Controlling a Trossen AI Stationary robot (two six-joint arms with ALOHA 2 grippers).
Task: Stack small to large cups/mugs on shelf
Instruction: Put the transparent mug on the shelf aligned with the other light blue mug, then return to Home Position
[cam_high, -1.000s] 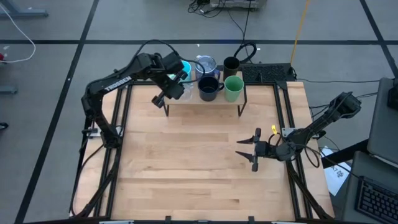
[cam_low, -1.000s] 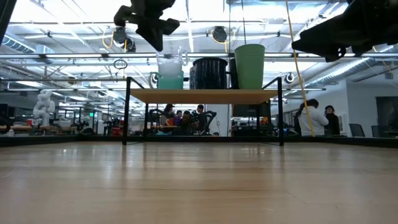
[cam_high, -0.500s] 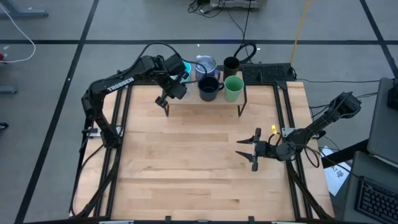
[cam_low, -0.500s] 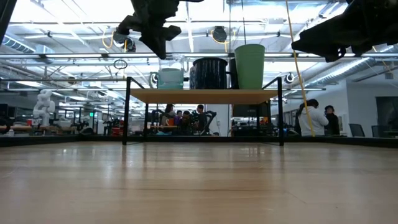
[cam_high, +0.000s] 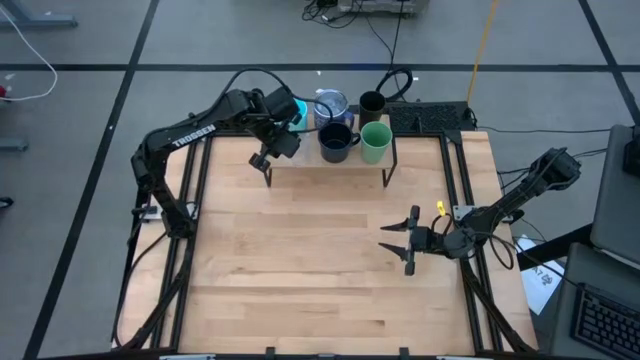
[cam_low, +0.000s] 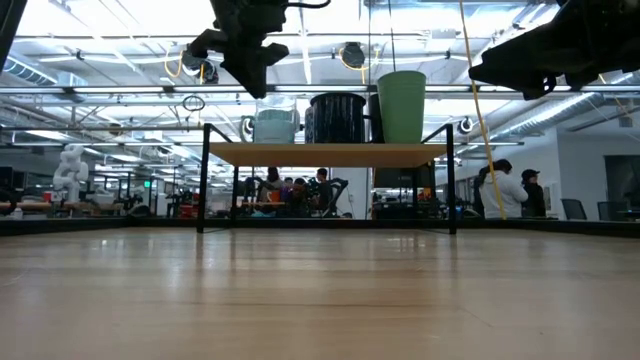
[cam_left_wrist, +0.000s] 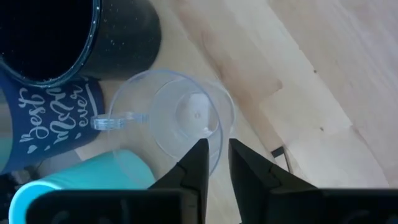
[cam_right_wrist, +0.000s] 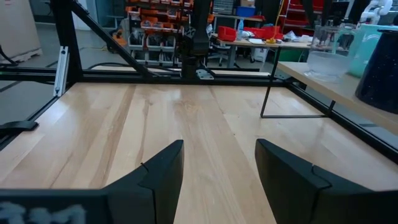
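A pale wood worktop (cam_high: 320, 250) sits on a grey floor; in the low view a lit workshop with people shows behind it. At the far edge stands the shelf (cam_low: 325, 154), a light-wood platform on thin black legs. On it, in the high view, stand the green cup (cam_high: 376, 141), the dark handled mug (cam_high: 335, 142), the blue-purple mug (cam_high: 330, 105), the cyan mug (cam_high: 296, 108) and the black tumbler (cam_high: 371, 104) — all look empty. The small clear glass (cam_left_wrist: 180, 118) stands at the shelf's left end, beside the dark mug. The left end effector (cam_left_wrist: 213, 163) hangs over the glass's rim, fingers close together, barely parted. The right end effector (cam_high: 399, 241) waits released over the worktop's right side.
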